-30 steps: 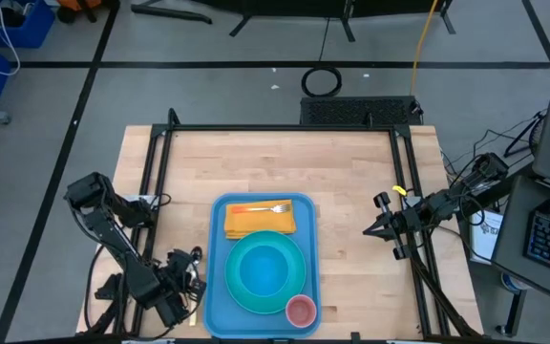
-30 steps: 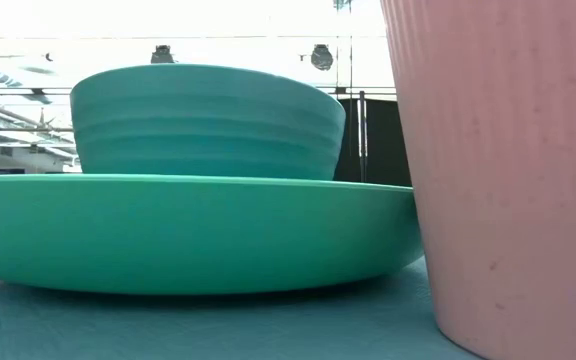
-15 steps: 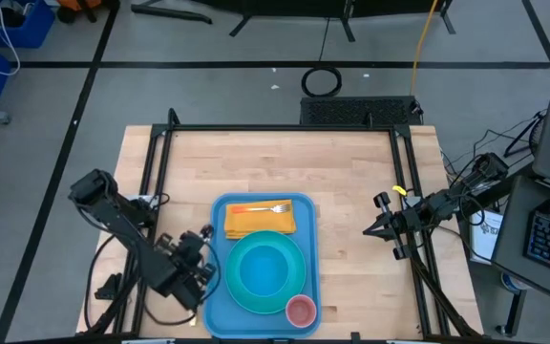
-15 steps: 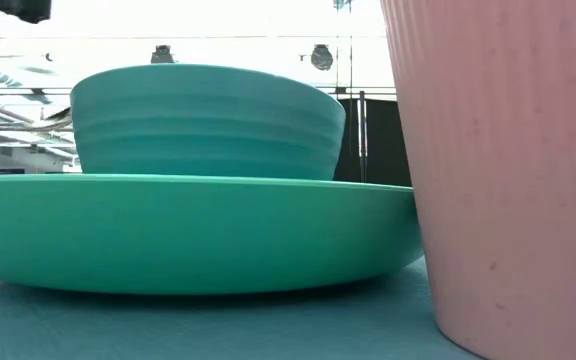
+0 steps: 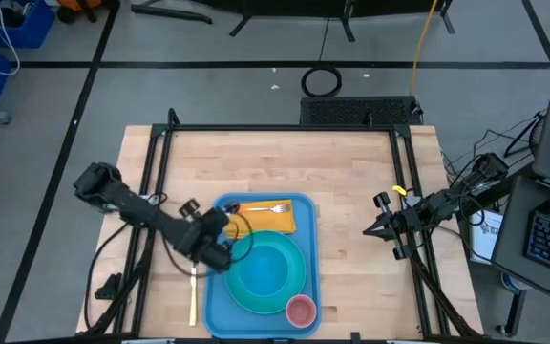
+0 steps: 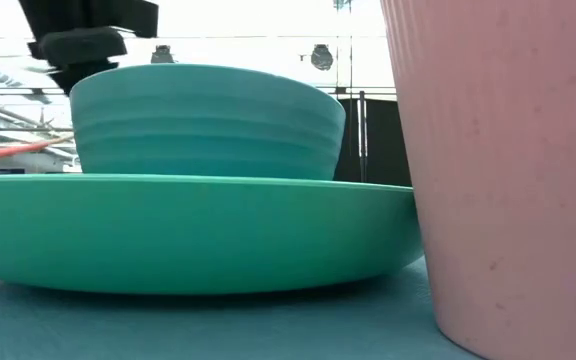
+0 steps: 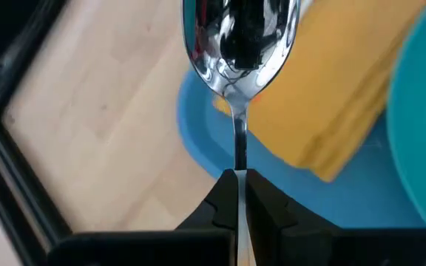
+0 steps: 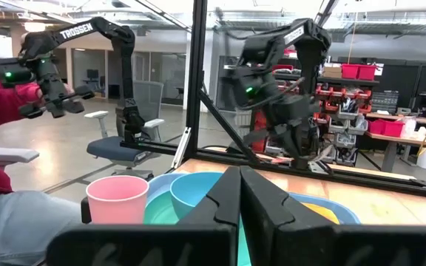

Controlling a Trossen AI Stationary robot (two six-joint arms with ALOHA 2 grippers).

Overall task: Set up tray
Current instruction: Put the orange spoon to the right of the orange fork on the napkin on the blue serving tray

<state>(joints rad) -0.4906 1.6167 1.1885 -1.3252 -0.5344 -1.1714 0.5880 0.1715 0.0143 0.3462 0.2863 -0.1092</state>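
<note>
Blue tray (image 5: 216, 304): 1 plate (image 5: 304, 284), 1 bowl (image 5: 265, 271), 1 cup (image 5: 300, 311), 1 napkin (image 5: 277, 222).

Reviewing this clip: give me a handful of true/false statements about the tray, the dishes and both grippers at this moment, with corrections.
1. The left gripper is shut on a spoon. True.
2. The fork lies on the bare table. False: it lies on the yellow napkin, on the tray.
3. The bowl sits on the plate. True.
4. The pink cup stands off the tray. False: it stands on the tray's corner.
5. The right gripper holds a knife. False: it is shut on nothing, at the table's right side.
</note>
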